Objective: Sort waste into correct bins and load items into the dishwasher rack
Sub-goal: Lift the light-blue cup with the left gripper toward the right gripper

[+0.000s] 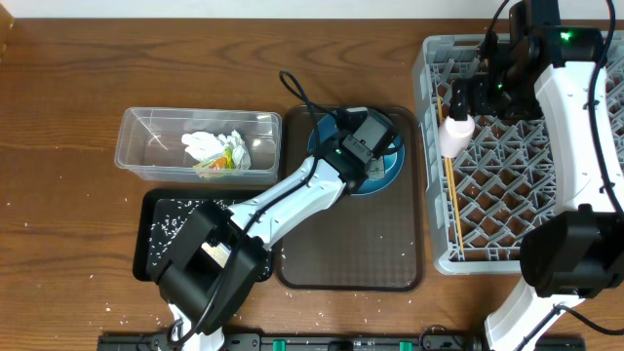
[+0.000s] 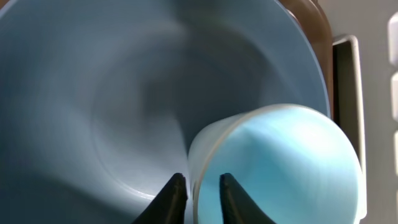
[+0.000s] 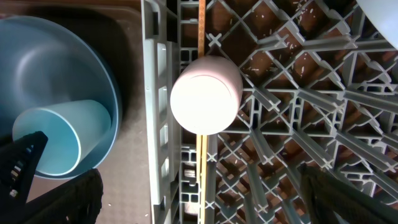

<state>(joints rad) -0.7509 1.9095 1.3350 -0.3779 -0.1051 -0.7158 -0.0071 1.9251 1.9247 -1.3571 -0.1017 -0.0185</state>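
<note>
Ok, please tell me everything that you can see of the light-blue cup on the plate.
The light-blue cup is small, round and plain. It looks like smooth plastic, with a thin pale rim and no handle, and it is empty. It sits in the large blue plate, near the plate's edge, seemingly mouth up. The left tool has one finger outside the rim and one inside. Whether they press the wall I cannot tell. Nothing else touches the cup.

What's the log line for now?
left jaws: closing astride rim of light-blue cup on blue plate | right jaws: open above dishwasher rack | pink cup: inverted in rack
</note>
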